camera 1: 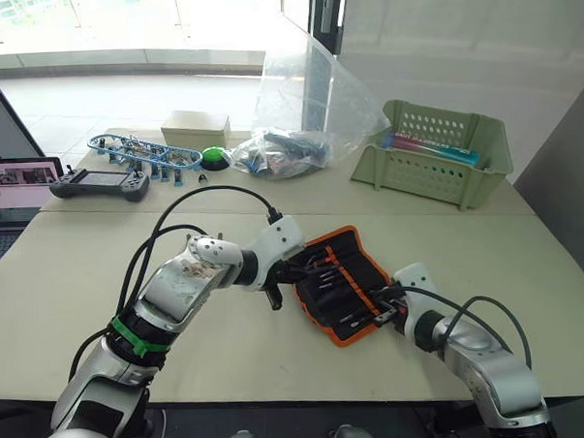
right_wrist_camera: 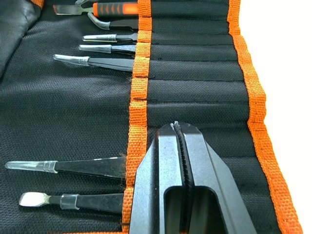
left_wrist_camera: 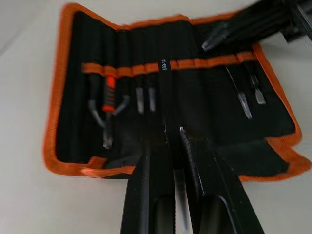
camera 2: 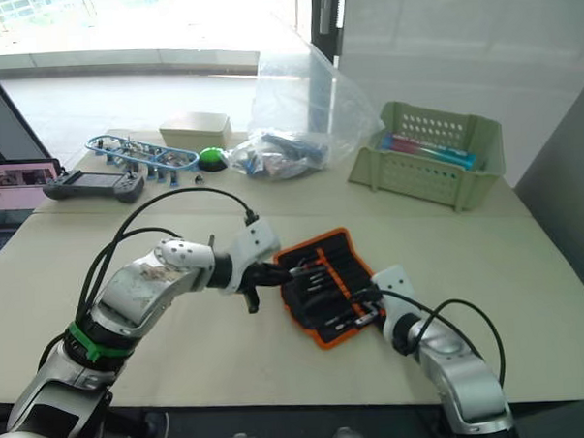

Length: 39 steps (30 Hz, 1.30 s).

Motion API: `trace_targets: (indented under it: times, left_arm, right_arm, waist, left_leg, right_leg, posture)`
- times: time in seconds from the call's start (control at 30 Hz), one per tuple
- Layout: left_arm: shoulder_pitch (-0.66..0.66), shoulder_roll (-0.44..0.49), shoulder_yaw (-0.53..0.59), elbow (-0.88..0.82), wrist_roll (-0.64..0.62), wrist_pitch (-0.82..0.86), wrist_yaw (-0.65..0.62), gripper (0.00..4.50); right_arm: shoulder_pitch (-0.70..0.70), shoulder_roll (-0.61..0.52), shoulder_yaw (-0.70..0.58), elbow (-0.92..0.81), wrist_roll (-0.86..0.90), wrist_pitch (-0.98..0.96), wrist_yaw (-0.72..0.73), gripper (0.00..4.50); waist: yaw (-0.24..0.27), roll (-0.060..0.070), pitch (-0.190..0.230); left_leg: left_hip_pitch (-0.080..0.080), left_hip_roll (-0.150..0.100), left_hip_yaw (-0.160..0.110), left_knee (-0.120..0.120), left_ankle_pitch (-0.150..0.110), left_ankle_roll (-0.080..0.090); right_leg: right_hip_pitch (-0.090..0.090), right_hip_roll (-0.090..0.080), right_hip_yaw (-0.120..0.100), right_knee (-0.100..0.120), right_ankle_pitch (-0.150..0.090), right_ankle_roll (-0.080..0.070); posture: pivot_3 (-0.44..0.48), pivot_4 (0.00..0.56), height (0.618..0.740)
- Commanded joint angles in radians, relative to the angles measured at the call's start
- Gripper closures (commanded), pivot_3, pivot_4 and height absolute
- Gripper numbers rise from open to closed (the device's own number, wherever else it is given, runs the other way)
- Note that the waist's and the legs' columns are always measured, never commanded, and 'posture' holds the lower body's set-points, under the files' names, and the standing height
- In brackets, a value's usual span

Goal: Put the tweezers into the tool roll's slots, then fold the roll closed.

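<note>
Tweezers: you can see most of them (right_wrist_camera: 97,62) already tucked in the slots, tips poking out past the orange band. One more tweezer (left_wrist_camera: 165,105) is in the left claw, held above the middle of the roll.
Tool roll: it (camera 1: 345,280) lies open and flat on the surface (camera 1: 81,277), between your two arms, orange edge all round.
Slots: the row (right_wrist_camera: 195,70) runs across the roll under the orange strip. Some pockets near the middle look empty, as far as you can tell.
Left claw: it (left_wrist_camera: 168,139) is clenched on the thin black tweezer marked with small white letters. The tweezer's far end reaches the orange band, but it is still held above the roll, not yet in a slot.
Right claw: it (right_wrist_camera: 178,127) is pressed together with nothing between the fingers. It rests on the roll by the slots, and looks like it is holding the cloth down.
Done so far: about five tweezers and one tool with an orange handle (right_wrist_camera: 114,8) sit in their pockets.
Left to do: push the held tweezer into a slot, let go, slot the tweezers still on the table behind the left arm, then fold the roll shut. The fold has not begun.
Other things: a clear plastic bag (camera 1: 312,111), a green basket (camera 1: 435,155) and a black controller (camera 1: 101,184) sit far back, well away from the roll.
</note>
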Motion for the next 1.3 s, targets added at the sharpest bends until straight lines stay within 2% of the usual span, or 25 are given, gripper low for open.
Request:
trace_targets:
  times: [0.03, 0.23, 0.87, 1.03, 1.3]
  left_arm:
    - [-0.081, 0.008, -0.074, 0.015, 0.038, 0.017, -0.052, 4.47]
    - [-0.132, -0.049, -0.135, 0.119, 0.103, 0.0, -0.036, 4.47]
    - [-0.15, -0.182, -0.186, 0.237, 0.206, -0.059, -0.068, 4.47]
    - [-0.153, -0.194, -0.182, 0.228, 0.212, -0.06, -0.088, 4.47]
    - [-0.173, -0.152, -0.171, 0.134, 0.195, 0.001, -0.136, 4.47]
  right_arm:
    - [0.065, 0.007, 0.031, 0.047, 0.001, 0.063, -0.006, 4.5]
    - [0.072, 0.022, 0.035, 0.036, 0.002, 0.065, -0.023, 4.5]
    - [0.101, 0.039, 0.027, 0.006, 0.005, 0.067, -0.055, 4.5]
    - [0.099, 0.044, 0.03, 0.009, 0.004, 0.065, -0.059, 4.5]
    - [0.098, 0.054, 0.031, 0.015, 0.0, 0.06, -0.061, 4.5]
  waist:
    - [0.001, 0.0, 0.0]
    - [0.001, 0.0, 0.0]
    - [0.003, 0.001, 0.0]
    - [0.004, 0.001, 0.0]
    - [0.001, 0.002, -0.001]
  left_leg:
    - [0.0, 0.0, 0.0, 0.0, 0.0, 0.0]
    - [0.001, 0.0, 0.0, 0.001, 0.0, 0.0]
    - [0.001, -0.001, -0.001, 0.006, 0.0, 0.0]
    - [0.001, -0.001, -0.001, 0.008, 0.0, 0.0]
    - [0.001, -0.001, -0.002, 0.008, 0.0, 0.0]
  right_leg:
    - [0.0, 0.0, 0.0, 0.001, 0.0, 0.0]
    - [0.0, 0.0, 0.0, 0.003, -0.001, 0.0]
    - [0.002, 0.0, 0.0, 0.007, -0.001, 0.0]
    - [0.003, 0.0, 0.0, 0.007, -0.001, 0.0]
    - [0.002, 0.001, 0.0, 0.009, -0.001, 0.0]
  posture:
    - [0.0, 0.15, 0.74]
    - [0.0, 0.15, 0.74]
    - [0.0, 0.15, 0.74]
    - [0.0, 0.15, 0.74]
    - [0.0, 0.15, 0.74]
